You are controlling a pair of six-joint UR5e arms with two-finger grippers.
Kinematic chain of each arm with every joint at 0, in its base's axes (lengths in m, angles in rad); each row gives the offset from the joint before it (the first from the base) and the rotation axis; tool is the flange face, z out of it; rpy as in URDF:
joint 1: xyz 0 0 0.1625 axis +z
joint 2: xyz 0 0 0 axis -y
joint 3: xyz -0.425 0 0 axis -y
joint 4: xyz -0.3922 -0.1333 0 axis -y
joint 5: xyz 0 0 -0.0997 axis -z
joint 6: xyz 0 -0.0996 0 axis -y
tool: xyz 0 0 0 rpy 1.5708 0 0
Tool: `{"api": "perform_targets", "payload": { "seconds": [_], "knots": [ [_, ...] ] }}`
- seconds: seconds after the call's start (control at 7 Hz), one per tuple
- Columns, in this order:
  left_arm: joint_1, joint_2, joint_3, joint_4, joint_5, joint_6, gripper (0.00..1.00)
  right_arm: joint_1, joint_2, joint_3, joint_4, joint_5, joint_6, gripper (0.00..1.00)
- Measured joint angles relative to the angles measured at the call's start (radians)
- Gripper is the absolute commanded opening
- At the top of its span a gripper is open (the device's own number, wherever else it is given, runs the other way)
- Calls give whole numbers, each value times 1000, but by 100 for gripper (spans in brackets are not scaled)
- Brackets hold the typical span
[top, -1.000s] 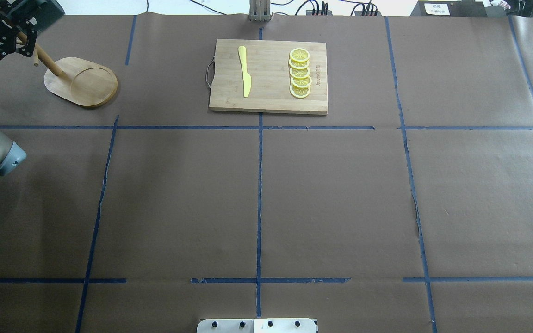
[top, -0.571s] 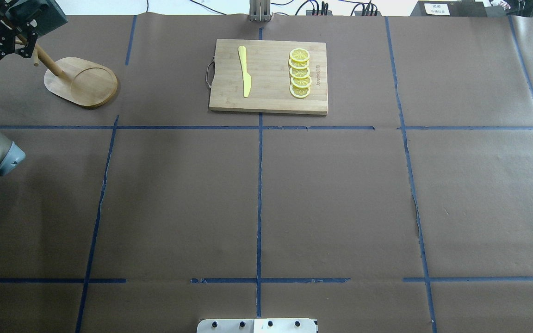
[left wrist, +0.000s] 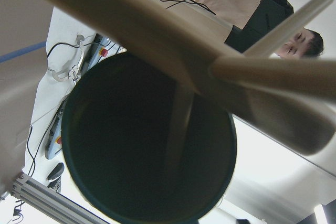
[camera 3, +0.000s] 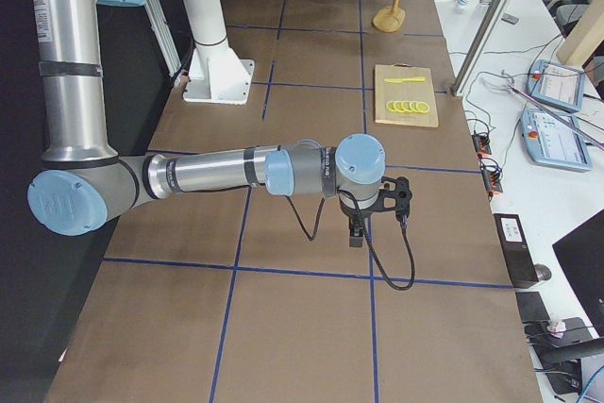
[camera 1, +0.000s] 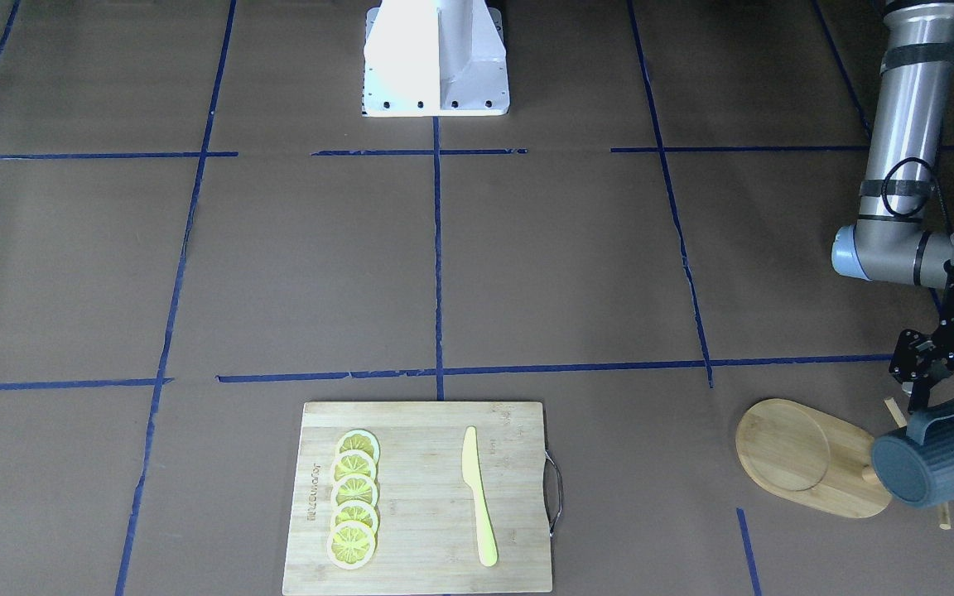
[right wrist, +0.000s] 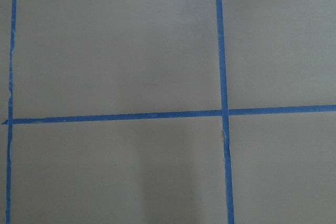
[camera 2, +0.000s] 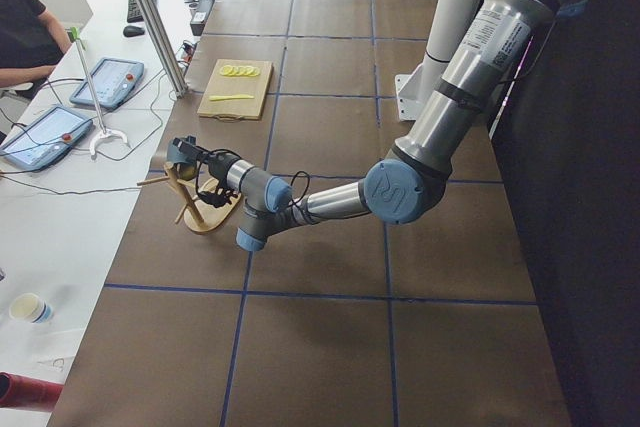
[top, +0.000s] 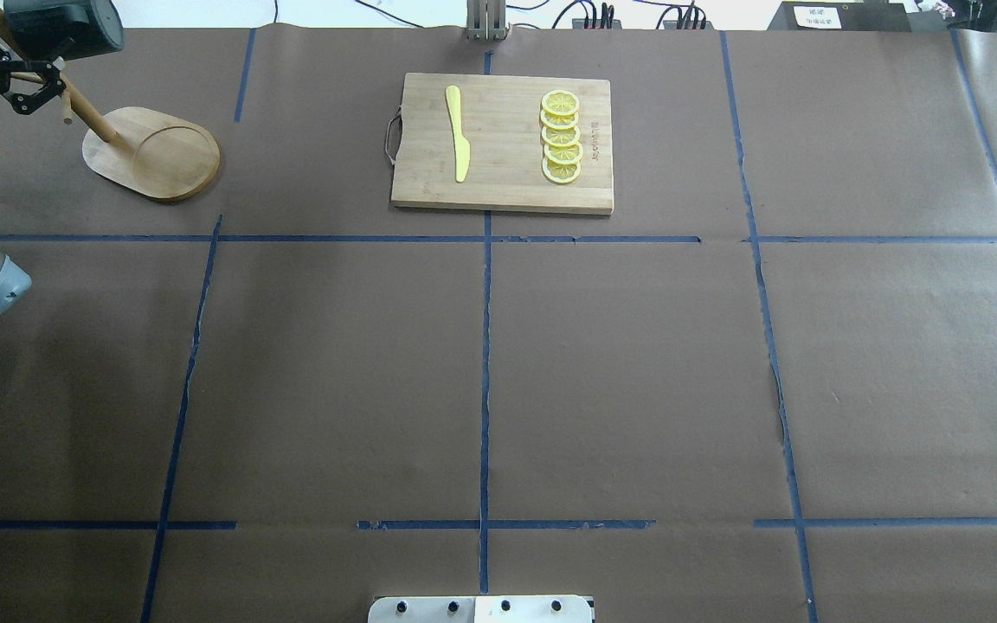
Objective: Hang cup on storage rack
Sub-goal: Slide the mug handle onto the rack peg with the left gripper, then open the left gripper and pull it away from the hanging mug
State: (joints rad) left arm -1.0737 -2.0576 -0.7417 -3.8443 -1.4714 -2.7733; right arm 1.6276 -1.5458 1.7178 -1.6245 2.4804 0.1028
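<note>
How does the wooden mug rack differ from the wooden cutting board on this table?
The storage rack has an oval base with a round recess and a post with pegs; the cutting board is a flat rectangle with a metal handle. The cutting board carries lemon slices and a yellow knife; the storage rack's recess is bare. Both are light wood.

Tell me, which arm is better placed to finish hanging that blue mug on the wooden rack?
Left. Its gripper is right at the cup, by the pegs of the storage rack; the right gripper hangs over bare table, far from both.
</note>
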Motion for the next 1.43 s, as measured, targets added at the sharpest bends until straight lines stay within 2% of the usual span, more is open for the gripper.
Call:
{"api": "perform_targets", "payload": {
  "seconds": [0.86,1.43],
  "knots": [
    [-79,41,-45,0,-130,-2,100,0,1,0,0,0,0,100],
    [-239,83,-83,5,-334,15,100,0,1,1,0,0,0,100]
  ]
}}
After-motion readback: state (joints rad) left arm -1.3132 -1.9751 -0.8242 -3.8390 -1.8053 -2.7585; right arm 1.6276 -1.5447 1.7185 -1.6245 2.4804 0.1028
